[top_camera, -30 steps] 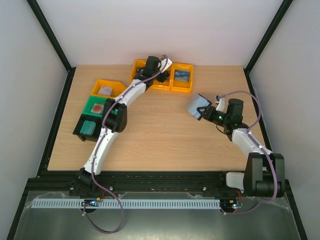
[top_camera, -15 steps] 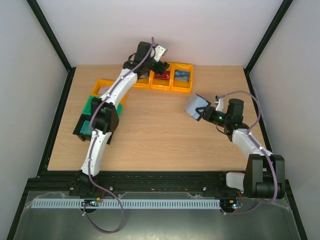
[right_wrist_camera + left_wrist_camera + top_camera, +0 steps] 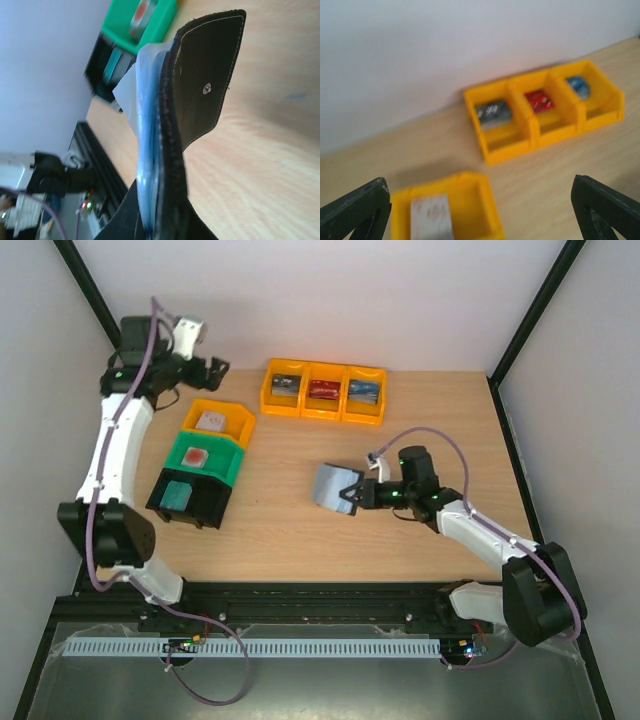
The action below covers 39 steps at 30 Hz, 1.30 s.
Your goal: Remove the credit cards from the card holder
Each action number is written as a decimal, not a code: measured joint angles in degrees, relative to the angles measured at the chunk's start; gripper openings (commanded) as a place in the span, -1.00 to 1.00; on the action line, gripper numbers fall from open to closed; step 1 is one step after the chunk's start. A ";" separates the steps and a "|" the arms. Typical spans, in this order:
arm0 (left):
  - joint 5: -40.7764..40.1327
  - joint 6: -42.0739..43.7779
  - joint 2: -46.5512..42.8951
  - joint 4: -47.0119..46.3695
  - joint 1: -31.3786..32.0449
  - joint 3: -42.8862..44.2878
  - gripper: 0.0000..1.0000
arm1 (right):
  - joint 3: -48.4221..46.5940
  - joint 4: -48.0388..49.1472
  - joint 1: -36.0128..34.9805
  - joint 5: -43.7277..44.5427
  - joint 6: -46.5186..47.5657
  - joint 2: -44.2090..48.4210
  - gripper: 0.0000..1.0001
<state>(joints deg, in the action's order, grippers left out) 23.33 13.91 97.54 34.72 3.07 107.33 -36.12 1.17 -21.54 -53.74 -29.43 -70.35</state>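
My right gripper (image 3: pixel 360 495) is shut on the card holder (image 3: pixel 335 487), a black wallet with grey-blue pockets, and holds it over the table's middle. The right wrist view shows the holder (image 3: pixel 172 150) edge-on, with its snap tab (image 3: pixel 207 90) hanging open; the jaws (image 3: pixel 162 222) clamp its lower end. I cannot tell whether cards are inside. My left gripper (image 3: pixel 205 370) is open and empty, raised at the far left back. Credit cards lie in bins: dark (image 3: pixel 283 385), red (image 3: pixel 324 389) and blue (image 3: pixel 364 392).
Three joined yellow bins (image 3: pixel 325 410) stand at the back and also show in the left wrist view (image 3: pixel 540 140). At left, a yellow bin (image 3: pixel 240 420) holds a whitish card, a green bin (image 3: pixel 225 462) a red one, a black bin (image 3: pixel 205 508) a teal one.
My left arm swung from the back yellow bins to the far left and rose, empty. My right gripper carried the card holder leftward and nearer, toward the table's middle.
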 measured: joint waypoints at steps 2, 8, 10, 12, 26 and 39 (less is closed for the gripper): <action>0.31 -0.02 -4.44 -0.15 -4.04 -7.10 0.99 | 0.00 0.00 -3.34 -0.61 -0.11 -0.85 -0.62; 1.14 1.73 -12.31 1.33 -7.39 -18.73 0.99 | -1.16 -7.63 -5.95 5.84 2.43 -4.68 0.97; 1.31 2.56 -13.29 1.70 -7.78 -18.69 0.99 | -2.25 -11.37 -5.77 13.66 2.64 -3.78 0.97; 1.31 3.34 -14.32 2.10 -8.48 -18.58 0.99 | -3.82 -14.78 -5.46 23.41 2.56 -1.18 0.97; -0.31 4.17 -22.43 1.57 -10.51 -32.72 0.99 | -9.14 -16.87 -3.54 55.23 3.89 20.74 0.97; -5.95 -1.99 -30.95 -18.69 -10.51 -57.77 0.99 | -5.31 -4.96 6.32 58.27 4.66 20.35 0.97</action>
<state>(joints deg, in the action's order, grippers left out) 17.39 11.92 66.59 16.03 -7.44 49.56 -41.43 -3.79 -15.22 4.54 -24.77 -50.00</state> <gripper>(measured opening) 0.994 0.987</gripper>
